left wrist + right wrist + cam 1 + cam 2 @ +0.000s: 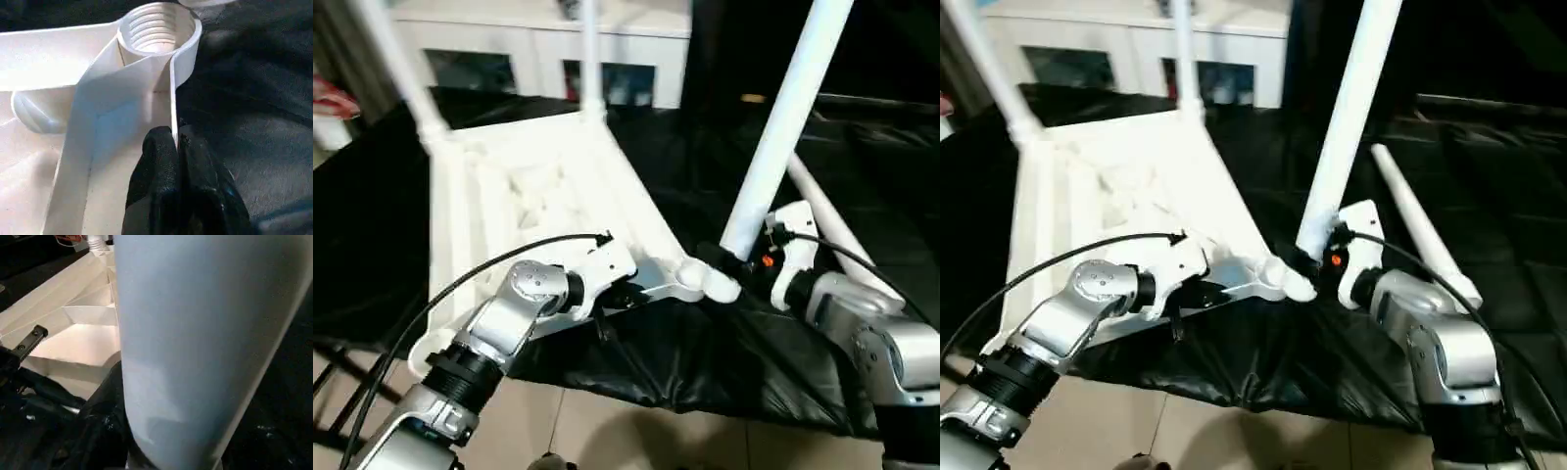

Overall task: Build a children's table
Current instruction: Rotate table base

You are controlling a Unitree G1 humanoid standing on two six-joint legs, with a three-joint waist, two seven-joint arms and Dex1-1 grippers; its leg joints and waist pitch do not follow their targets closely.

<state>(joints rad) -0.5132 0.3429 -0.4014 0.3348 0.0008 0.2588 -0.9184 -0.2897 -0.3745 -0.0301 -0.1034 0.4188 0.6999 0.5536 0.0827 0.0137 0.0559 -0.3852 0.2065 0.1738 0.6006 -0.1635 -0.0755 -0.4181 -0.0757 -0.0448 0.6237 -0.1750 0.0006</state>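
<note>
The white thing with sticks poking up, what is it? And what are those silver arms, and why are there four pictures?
The silver arms belong to a robot that is building a children's table. Two pictures come from cameras in its head, looking down. The other two come from little cameras on its wrists, so they look very close up.

The white tabletop lies upside down on a big table with a black cover. Two legs already stand up at its far corners. One more leg lies on the black cover.

The left end effector pinches the thin rim of the tabletop, next to an empty round socket. The right end effector holds another leg by its lower end, tilted, just beside that socket.
</note>
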